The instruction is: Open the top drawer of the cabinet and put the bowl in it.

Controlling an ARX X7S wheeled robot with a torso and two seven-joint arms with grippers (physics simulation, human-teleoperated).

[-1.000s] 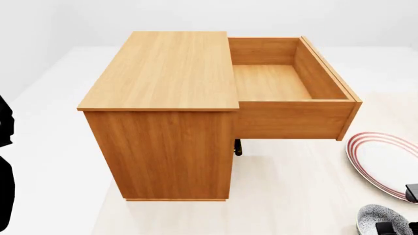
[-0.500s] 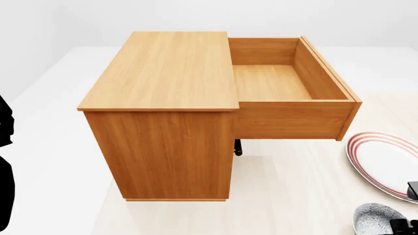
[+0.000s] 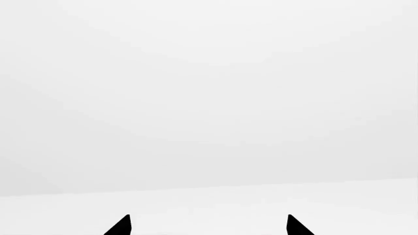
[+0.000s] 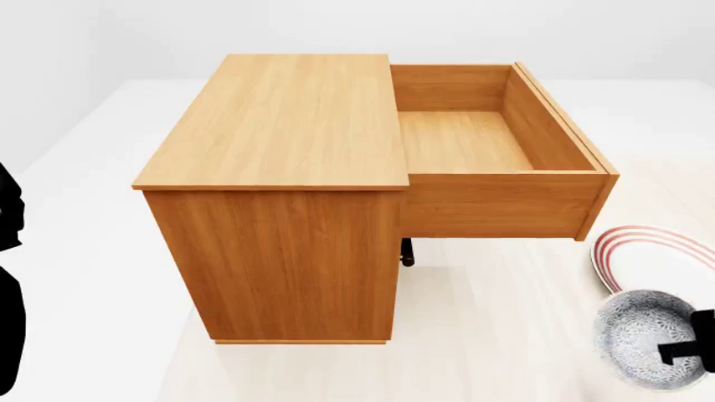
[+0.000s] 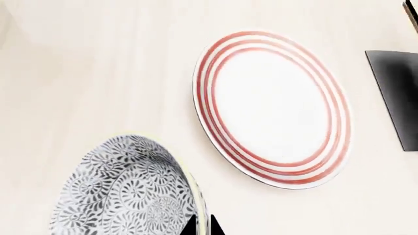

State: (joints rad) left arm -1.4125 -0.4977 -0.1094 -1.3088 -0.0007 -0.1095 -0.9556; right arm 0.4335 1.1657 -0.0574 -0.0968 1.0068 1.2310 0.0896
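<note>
- Our right claw [image 4: 684, 352] is clamped on the rim of the bowl [image 4: 645, 337], which sits at the lower right edge of the head view, overlapping the near edge of the plate [image 4: 659, 258].
- In the right wrist view we see the bowl [image 5: 124, 193] with the claw's dark tips at its rim, and the red-ringed plate [image 5: 271, 107] lying flat on the pale floor beyond it.
- The top drawer [image 4: 491, 151] stands pulled fully out of the cabinet [image 4: 280, 193], its inside bare; the bowl is outside it, nearer us and to the right.
- Our left claw [image 3: 207, 226] shows only two dark tips set well apart, holding nothing, facing a blank white background.
</note>
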